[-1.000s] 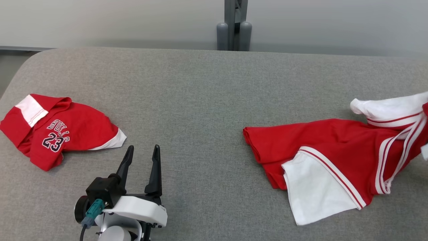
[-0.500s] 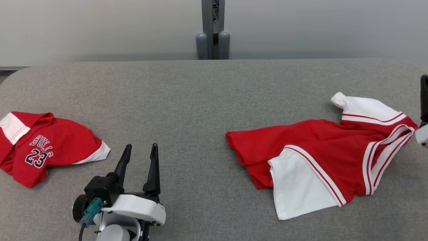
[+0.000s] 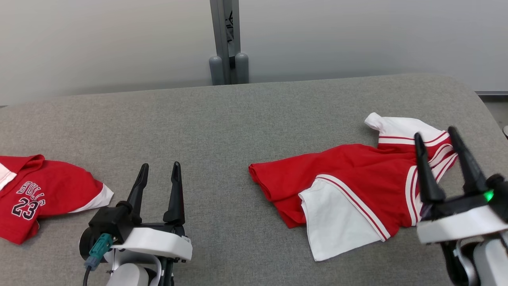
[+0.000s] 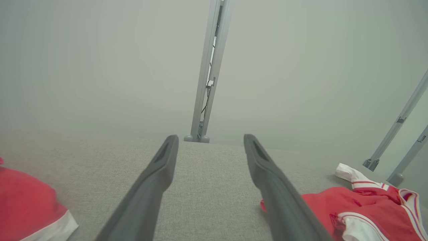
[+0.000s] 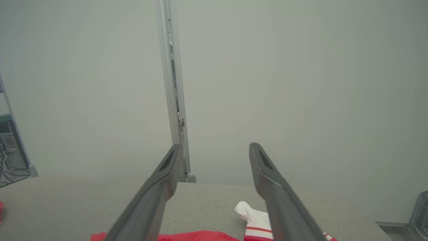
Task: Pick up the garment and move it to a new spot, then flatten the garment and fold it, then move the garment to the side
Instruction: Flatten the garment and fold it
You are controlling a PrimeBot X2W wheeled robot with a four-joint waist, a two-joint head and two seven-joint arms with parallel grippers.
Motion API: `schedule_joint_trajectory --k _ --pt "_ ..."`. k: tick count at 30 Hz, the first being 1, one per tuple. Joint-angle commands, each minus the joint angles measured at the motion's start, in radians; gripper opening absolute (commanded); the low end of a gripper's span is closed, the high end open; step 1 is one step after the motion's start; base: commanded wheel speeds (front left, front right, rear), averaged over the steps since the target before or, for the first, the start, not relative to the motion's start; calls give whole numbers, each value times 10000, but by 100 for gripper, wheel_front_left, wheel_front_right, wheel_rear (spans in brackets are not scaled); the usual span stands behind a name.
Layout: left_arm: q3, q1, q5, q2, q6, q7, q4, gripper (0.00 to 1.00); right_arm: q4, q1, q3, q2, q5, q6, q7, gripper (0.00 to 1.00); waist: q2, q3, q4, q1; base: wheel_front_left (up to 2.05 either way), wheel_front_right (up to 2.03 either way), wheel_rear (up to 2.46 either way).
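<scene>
Our right gripper [image 3: 434,134] has its jaws spread and empty, poised over the garment's [image 3: 349,178] striped right edge. Left gripper [image 3: 160,165] is likewise spread and empty, with the garment well to its right, crumpled on the table [image 3: 238,115].

We've got a grey fabric-covered table [image 3: 222,119] here, and just behind its far edge stands a grey metal post [image 3: 225,43]. Either side of that post, a plain pale wall [image 3: 357,35], softly and evenly lit.
</scene>
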Motion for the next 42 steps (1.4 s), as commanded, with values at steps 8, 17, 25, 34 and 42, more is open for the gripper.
schedule_joint_trajectory --k 8,17,25,34,42 --pt "-85 61 -136 36 34 -34 117 100 24 885 658 481 -277 2 -15 100 0 139 -261 0 0 0 0" --pt "-731 -1131 -127 35 -386 -32 1461 100 -48 270 534 355 -184 2 -15 100 0 1062 -729 0 0 0 0" --pt "-2312 -3047 -215 41 -1016 25 3969 100 39 47 558 535 -144 2 -15 100 0 1792 -1228 0 0 0 0" --pt "-3319 -4392 -571 38 -1160 240 5697 100 99 -49 542 747 -102 2 -16 100 0 2165 -1524 0 0 0 0" --pt "-3889 -4961 -1016 39 -1168 181 6459 95 156 -137 575 856 -39 2 -16 100 0 2270 -1697 0 0 0 0"
